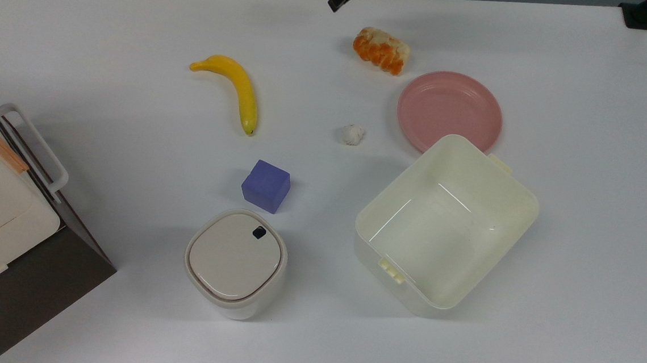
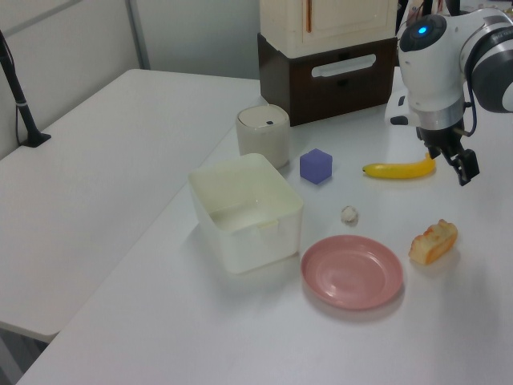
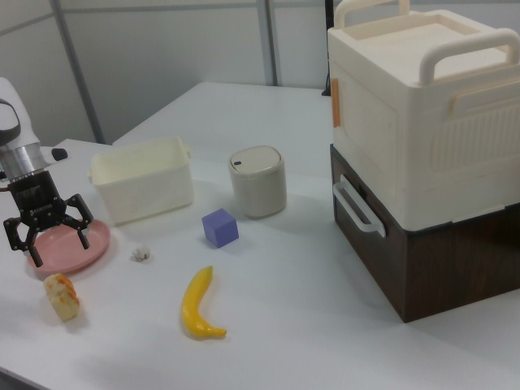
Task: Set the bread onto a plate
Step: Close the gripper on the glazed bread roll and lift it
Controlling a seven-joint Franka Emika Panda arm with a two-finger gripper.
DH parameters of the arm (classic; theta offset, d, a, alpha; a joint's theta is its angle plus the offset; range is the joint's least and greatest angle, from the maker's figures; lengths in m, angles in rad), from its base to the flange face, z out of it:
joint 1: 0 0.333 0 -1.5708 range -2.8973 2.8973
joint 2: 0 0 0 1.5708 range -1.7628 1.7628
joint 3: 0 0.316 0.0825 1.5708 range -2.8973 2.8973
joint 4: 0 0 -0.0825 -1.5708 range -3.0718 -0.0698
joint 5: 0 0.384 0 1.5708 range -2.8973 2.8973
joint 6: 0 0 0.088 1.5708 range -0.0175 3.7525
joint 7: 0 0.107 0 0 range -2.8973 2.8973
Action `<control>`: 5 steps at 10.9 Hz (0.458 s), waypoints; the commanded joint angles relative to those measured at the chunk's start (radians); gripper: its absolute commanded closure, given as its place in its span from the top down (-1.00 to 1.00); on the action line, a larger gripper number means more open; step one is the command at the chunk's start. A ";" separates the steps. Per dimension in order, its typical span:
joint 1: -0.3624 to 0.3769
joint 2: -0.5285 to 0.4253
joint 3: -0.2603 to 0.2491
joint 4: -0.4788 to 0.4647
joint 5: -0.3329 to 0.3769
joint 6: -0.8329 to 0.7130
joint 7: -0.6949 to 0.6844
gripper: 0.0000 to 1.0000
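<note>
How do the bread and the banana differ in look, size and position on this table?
The bread is a short, stubby bun with pale sides and a ridged orange-brown top; the banana is smooth, plain yellow and curved. The banana is clearly longer than the bread. The bread lies close beside the pink plate; the banana lies well off toward the top view's left, farther from the plate. Both rest bare on the white table, untouched by the gripper.

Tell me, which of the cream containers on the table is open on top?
The large rectangular tub beside the pink plate: it is lidless and looks empty. The small rounded bin wears a lid with a black button.
</note>
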 commanded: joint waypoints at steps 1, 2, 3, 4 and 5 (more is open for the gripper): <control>0.002 -0.007 0.050 -0.082 0.022 0.223 0.219 1.00; 0.006 0.016 0.079 -0.084 0.022 0.273 0.323 1.00; 0.008 0.034 0.105 -0.084 0.022 0.292 0.359 1.00; 0.011 0.044 0.135 -0.087 0.022 0.283 0.361 1.00; 0.011 0.051 0.169 -0.099 0.022 0.273 0.352 1.00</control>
